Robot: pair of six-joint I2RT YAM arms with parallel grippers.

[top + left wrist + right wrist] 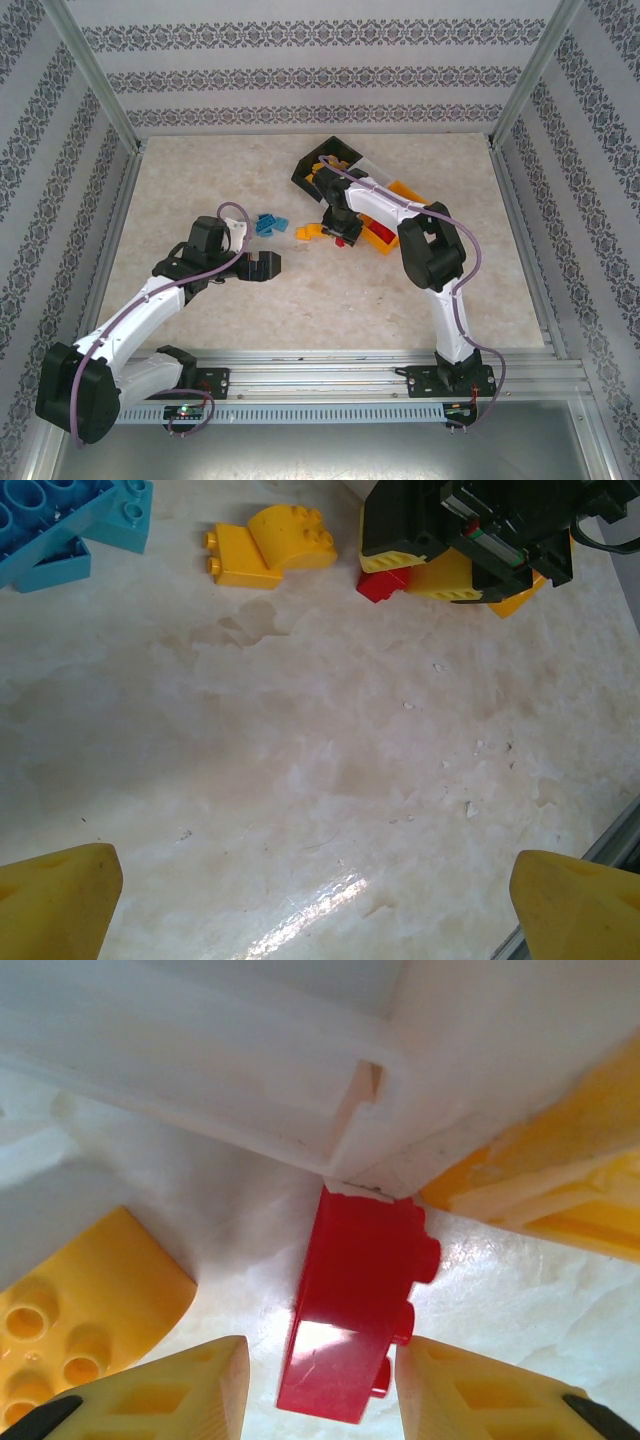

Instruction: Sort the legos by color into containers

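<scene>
Marbled tabletop [350,310], patterned walls [300,60]. Jaws spread, the right gripper [320,1390] straddles a red brick [355,1300] lying against the white bin [200,1040], not yet pinching. It should close squarely on the brick's flanks, clear of the yellow curved brick [80,1310]. The left gripper [320,910] hangs spread over bare table.

Small blue plastic bricks [270,223] are laid left of a curved yellow plastic brick [310,232], with a black plastic bin [316,162] set farther back.

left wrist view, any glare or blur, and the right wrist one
Left wrist: bright glare streak on the pale marbled table, close yellow fingertips soft. Right wrist: shiny highlight on the red plastic lego brick, white plastic bin wall washed out, blurred.
</scene>
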